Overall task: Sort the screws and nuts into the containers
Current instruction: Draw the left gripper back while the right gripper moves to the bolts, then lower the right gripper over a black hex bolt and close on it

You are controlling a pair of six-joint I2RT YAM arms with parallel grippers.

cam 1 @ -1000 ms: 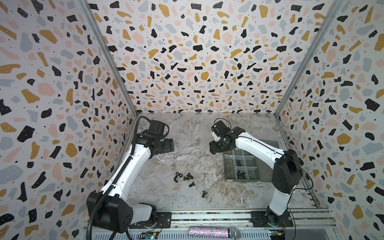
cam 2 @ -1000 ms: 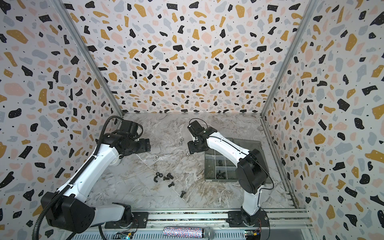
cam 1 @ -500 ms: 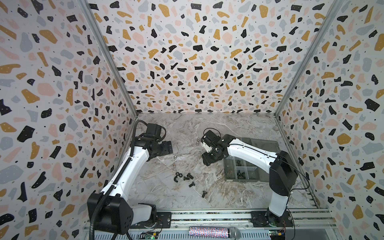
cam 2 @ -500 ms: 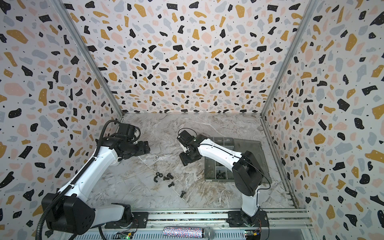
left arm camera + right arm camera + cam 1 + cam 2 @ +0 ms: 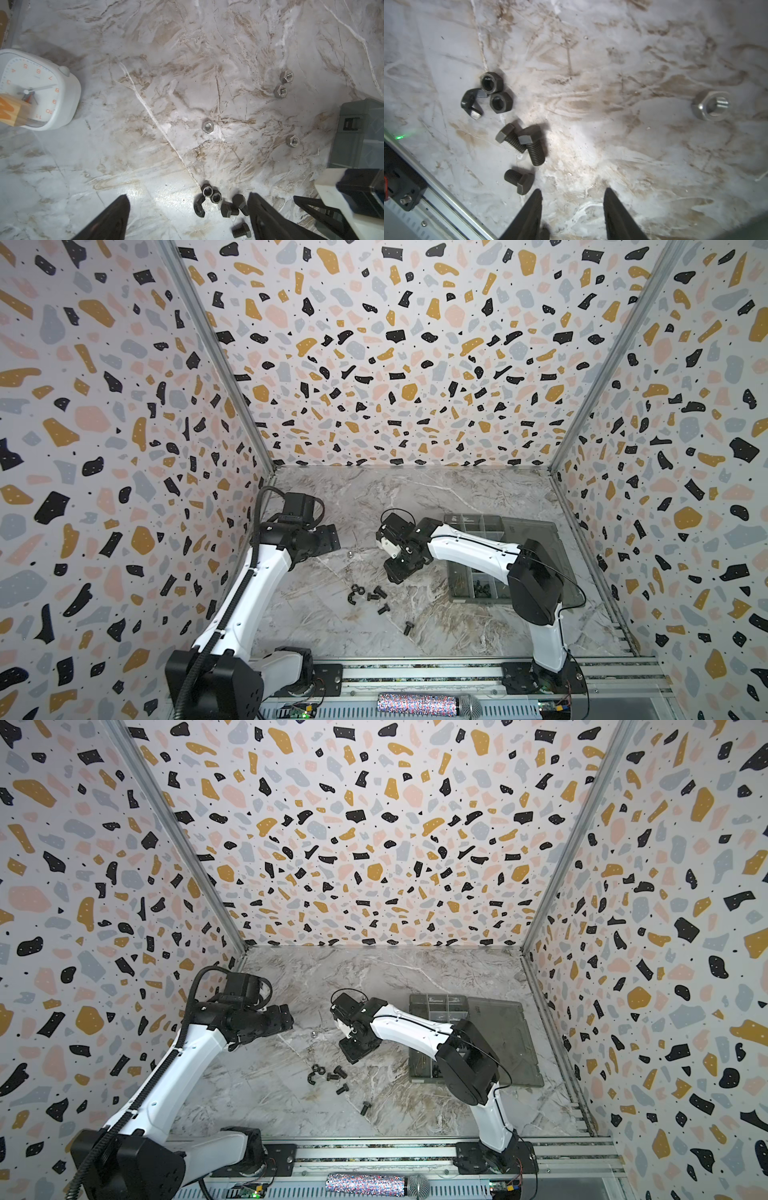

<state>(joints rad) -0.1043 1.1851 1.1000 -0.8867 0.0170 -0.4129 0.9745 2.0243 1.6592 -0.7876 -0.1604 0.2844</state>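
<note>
Black hex bolts (image 5: pixel 527 143) lie bunched on the worktop (image 5: pixel 612 52) beside black nuts (image 5: pixel 496 93). Both left fingers (image 5: pixel 108 220) and right fingers (image 5: pixel 529 214) are spread, empty. Two bolts touch, so a pinch there might drag or grab both.

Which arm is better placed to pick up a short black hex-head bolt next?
Right, probably: the right gripper hangs open near the short black bolts, with the smoky-grey plastic organiser box nearer it.

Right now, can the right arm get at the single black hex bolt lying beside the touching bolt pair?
Probably yes: the right gripper hangs open and empty right beside that black hex bolt, only bare marble tabletop between them, nothing blocking.
</note>
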